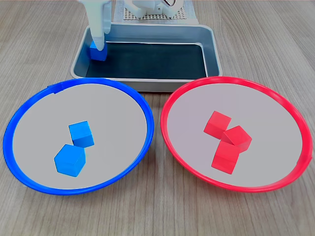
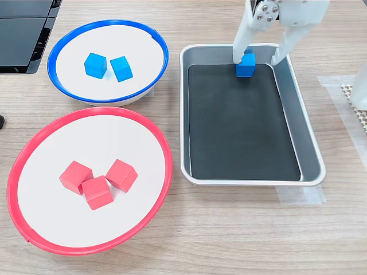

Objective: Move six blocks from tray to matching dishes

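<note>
In the first exterior view, going from left to right, the blue-rimmed dish (image 1: pixel 78 135) comes first and holds two blue blocks (image 1: pixel 80 133) (image 1: pixel 69 160), close together. To its right stands the red-rimmed dish (image 1: pixel 236 132) with three red blocks (image 1: pixel 217 123) (image 1: pixel 237 137) (image 1: pixel 225 158) gathered in a tight group. Behind both dishes lies the tray (image 1: pixel 212 49), and in its left far corner sits the last blue block (image 1: pixel 98 51).

So five of the six blocks seem to be sorted already, and only this one is left.

In the second exterior view the gripper (image 2: pixel 261 59) is lowered into the tray, with its jaws spread wide. One finger (image 2: pixel 239 47) touches the block's side, while the other stands apart near the tray wall, so nothing is gripped yet.

No brand, label or readable writing can be seen anywhere.
</note>
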Robot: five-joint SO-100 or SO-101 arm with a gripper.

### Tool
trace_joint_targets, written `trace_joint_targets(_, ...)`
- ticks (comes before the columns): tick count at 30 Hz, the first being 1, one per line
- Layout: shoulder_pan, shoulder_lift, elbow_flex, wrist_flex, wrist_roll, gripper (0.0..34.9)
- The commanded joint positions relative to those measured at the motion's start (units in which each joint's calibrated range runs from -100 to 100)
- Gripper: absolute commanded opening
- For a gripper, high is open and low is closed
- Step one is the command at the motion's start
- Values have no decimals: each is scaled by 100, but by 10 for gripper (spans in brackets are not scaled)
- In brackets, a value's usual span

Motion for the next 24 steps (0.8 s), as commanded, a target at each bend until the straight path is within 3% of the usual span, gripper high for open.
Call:
trace_joint_targets(1,68,-125,112,-256,176,173)
trace_joint_targets(11,209,345,-97,-686,415,130)
trace_joint_targets(14,190,438,-143,-834,454,15)
trace_joint_targets(16,40,464,-270,-867,464,3)
trace_joint_targets(24,-1880,1069,-3320,107,-601,2)
